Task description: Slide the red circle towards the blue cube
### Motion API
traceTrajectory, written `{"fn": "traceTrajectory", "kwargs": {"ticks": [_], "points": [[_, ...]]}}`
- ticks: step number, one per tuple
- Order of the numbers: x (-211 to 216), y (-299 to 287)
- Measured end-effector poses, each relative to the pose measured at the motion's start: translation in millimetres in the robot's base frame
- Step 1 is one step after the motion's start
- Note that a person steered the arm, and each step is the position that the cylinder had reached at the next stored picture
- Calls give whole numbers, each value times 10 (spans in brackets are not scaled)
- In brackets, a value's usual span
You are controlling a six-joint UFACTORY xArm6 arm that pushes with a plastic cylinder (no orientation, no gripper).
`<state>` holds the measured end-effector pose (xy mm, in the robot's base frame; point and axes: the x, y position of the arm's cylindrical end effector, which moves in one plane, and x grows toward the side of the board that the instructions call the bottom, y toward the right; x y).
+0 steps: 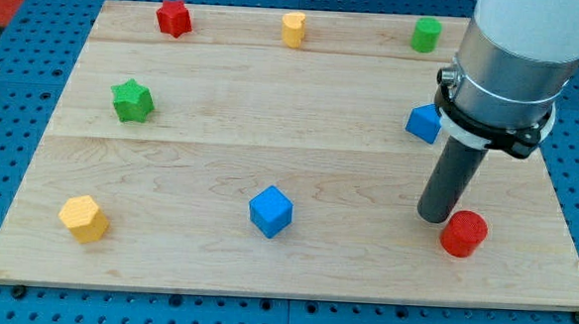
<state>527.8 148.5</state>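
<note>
The red circle (463,234) sits on the wooden board (220,168) near the view's bottom right. The blue cube (271,212) sits at the bottom centre, well to the left of the red circle. My tip (434,217) is on the board just left of the red circle and slightly above it, close to it or touching it. The dark rod rises from there to the arm's grey and white body at the view's top right.
A second blue block (425,122) is partly hidden behind the arm. A green block (426,34), a yellow block (293,29) and a red star (174,18) line the top edge. A green star (132,100) sits at the left and a yellow block (83,218) at the bottom left.
</note>
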Motion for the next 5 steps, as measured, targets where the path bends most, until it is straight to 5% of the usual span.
{"fn": "traceTrajectory", "kwargs": {"ticks": [3, 5], "points": [[-252, 764], [580, 905]]}}
